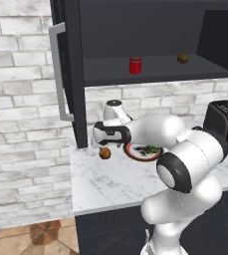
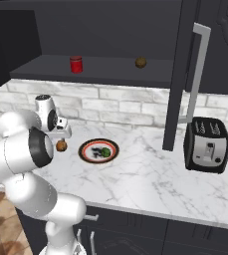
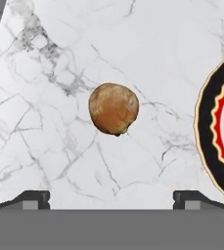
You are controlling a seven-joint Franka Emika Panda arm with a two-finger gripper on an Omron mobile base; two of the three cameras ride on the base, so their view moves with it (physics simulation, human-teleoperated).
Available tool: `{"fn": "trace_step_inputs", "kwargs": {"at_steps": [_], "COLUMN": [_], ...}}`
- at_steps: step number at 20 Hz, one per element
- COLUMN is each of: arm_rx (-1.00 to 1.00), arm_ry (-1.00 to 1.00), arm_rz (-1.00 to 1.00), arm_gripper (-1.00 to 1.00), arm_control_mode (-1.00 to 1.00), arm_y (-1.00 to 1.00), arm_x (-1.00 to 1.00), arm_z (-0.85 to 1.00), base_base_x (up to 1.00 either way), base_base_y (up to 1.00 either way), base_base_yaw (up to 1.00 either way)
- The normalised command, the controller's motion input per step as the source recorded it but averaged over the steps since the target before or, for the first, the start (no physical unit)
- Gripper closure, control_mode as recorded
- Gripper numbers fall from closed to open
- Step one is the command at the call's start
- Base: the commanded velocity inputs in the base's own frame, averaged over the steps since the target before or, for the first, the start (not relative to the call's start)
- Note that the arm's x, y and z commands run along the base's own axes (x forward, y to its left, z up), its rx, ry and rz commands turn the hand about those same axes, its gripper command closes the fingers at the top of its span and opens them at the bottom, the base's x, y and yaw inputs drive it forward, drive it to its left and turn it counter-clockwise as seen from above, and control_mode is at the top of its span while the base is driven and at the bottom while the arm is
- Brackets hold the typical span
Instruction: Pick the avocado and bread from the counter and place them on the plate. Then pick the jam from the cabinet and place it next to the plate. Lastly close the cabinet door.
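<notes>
**Open gripper poised over the bread near the counter's left end**

The bread point(image 3: 113, 108), an orange-brown ball, lies on the white marble counter point(image 1: 110, 184), directly under the gripper point(image 3: 111, 197) and centred between its two finger tips point(image 3: 33, 199), which stand spread wide with nothing between them. Seen from the hand, the bread is clear of both tips and apart from them. In the left base view the bread point(image 1: 105, 153) sits just below the hand, close to the counter's left end and toward the back wall, beside the lower corner of the open cabinet door point(image 1: 70, 74).

The plate point(image 2: 99, 150) lies just beside the bread on the counter, further in from that end; its black rim and red ring point(image 3: 216, 132) come in at one edge of the hand view. The avocado point(image 2: 106, 152) rests on the plate as a dark-green lump. The jam point(image 1: 135, 64) stands on the shelf of the cabinet point(image 1: 150, 30), with a duller brown ball point(image 1: 183, 58) further along the same shelf. A black toaster point(image 2: 206, 144) stands toward the counter's right end.

The arm is folded: its elbow is bent, the forearm reaches leftward above the counter, and the hand points straight down at the marble.
</notes>
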Motion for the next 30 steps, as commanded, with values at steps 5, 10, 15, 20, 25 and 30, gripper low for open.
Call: {"fn": "trace_step_inputs", "kwargs": {"at_steps": [5,10,15,20,25,30], "arm_rx": [0.00,0.00,0.00,0.00,0.00,0.00], "arm_ry": [0.00,0.00,0.00,0.00,0.00,0.00], "arm_rz": [0.00,0.00,0.00,0.00,0.00,0.00], "arm_gripper": [-1.00,-1.00,-1.00,-1.00,-1.00,-1.00], "arm_control_mode": [-1.00,-1.00,-1.00,-1.00,-1.00,-1.00], "arm_y": [0.00,0.00,0.00,0.01,0.04,0.07], "arm_x": [0.15,0.15,0.17,0.19,0.13,0.11], "arm_z": [-0.21,-0.18,-0.16,-0.10,-0.09,-0.11], "base_base_x": [0.00,0.00,0.00,0.00,0.00,0.00], "base_base_y": [0.00,0.00,0.00,0.00,0.00,0.00], "base_base_yaw": [0.00,0.00,0.00,0.00,0.00,0.00]}}
